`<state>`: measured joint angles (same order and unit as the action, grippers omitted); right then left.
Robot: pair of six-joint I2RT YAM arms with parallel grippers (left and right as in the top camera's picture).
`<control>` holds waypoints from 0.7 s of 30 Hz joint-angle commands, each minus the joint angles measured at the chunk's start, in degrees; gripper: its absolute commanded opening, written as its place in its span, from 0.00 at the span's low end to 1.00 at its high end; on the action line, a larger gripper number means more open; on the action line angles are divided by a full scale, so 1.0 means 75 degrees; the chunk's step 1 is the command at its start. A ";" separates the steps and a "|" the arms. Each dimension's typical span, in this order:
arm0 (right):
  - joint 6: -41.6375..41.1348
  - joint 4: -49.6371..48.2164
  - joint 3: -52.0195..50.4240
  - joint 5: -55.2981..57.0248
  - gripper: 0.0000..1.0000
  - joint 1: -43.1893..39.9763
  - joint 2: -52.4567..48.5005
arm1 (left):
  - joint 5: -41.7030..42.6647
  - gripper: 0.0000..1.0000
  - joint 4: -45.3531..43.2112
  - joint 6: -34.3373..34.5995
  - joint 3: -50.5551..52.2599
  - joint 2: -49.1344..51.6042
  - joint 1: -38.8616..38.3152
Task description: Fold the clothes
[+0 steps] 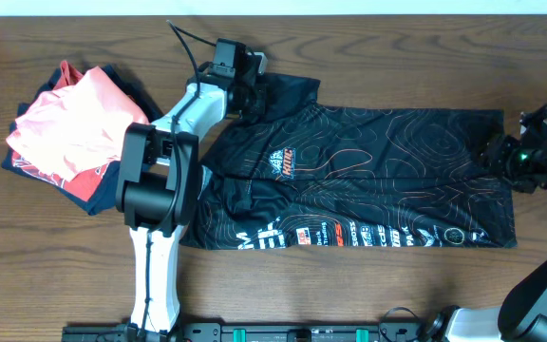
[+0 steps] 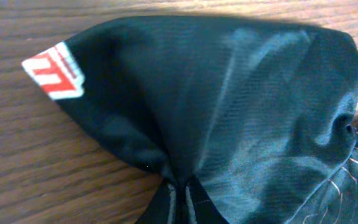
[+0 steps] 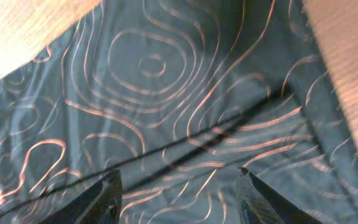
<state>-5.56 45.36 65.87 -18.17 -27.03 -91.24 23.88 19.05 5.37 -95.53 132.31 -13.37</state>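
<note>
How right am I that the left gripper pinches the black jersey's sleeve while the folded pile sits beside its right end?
Not quite: the overhead view shows the folded pile beside the jersey's left end; the left gripper does pinch the sleeve.

I'm looking down on a dark brown wooden table [image 1: 368, 285], its grain running side to side. A black jersey [image 1: 378, 180] with thin orange contour lines lies spread flat across the middle, its hem toward the right side. On the left side, near the jersey but not touching it, sits a loose pile of folded garments [image 1: 69, 133]. The top one is salmon-pink, with what looks like red and navy pieces underneath.
</note>
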 commanded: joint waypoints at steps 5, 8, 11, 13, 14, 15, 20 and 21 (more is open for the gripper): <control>0.0061 -0.1288 0.0064 0.1961 0.60 0.1040 -0.0149 | 0.0379 0.06 0.0842 0.0125 -0.0009 -0.1023 0.0207; 0.0026 -0.2040 0.0064 0.2256 0.64 0.1236 -0.0539 | 0.0388 0.06 0.1408 0.0122 -0.0009 -0.1475 0.0201; -0.0198 -0.2836 0.0064 0.2401 0.63 0.1259 -0.1169 | 0.0388 0.06 0.2049 0.0122 -0.0009 -0.1801 0.0201; -0.0414 -0.3325 0.0070 0.2532 0.65 0.1241 -0.1556 | 0.0388 0.06 0.2401 0.0122 -0.0009 -0.1897 0.0201; -0.0624 -0.3576 0.0090 0.2632 0.67 0.1241 -0.1786 | 0.0388 0.06 0.2597 0.0122 -0.0009 -0.1923 0.0201; -0.0755 -0.3774 0.0128 0.2634 0.66 0.1239 -0.1976 | 0.0388 0.06 0.2734 0.0122 -0.0009 -0.1926 0.0201; -0.1151 -0.4575 0.0551 0.2664 0.68 0.1183 -0.2935 | 0.0382 0.06 0.3118 0.0119 0.0064 -0.1920 0.0192; -0.1221 -0.4625 0.0697 0.2766 0.69 0.1183 -0.3133 | 0.0382 0.06 0.3177 0.0119 0.0064 -0.1920 0.0187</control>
<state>-11.53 11.75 67.77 0.36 -17.93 -112.27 26.63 42.19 6.17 -95.37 117.58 -11.90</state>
